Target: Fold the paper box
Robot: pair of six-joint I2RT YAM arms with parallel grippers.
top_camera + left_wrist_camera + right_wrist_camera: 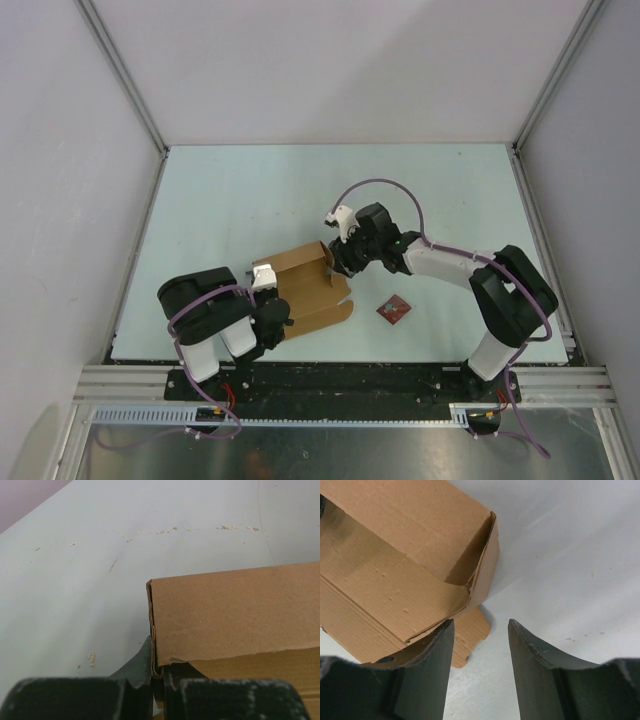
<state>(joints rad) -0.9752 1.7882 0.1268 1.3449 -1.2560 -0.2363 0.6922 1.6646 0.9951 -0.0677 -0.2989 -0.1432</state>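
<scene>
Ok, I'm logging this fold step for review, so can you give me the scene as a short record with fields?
paper box: partly folded, far wall raised, near flap flat on table
left pincer: shut on the box's left corner edge
right pincer: open, empty, at the box's right end
other item: small dark red square on the table, right of the box, apart from it

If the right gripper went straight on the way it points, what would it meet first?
Probably the raised flap at the paper box's right end, seen between the right gripper's open fingers; one finger may clip the rounded tab first.
</scene>
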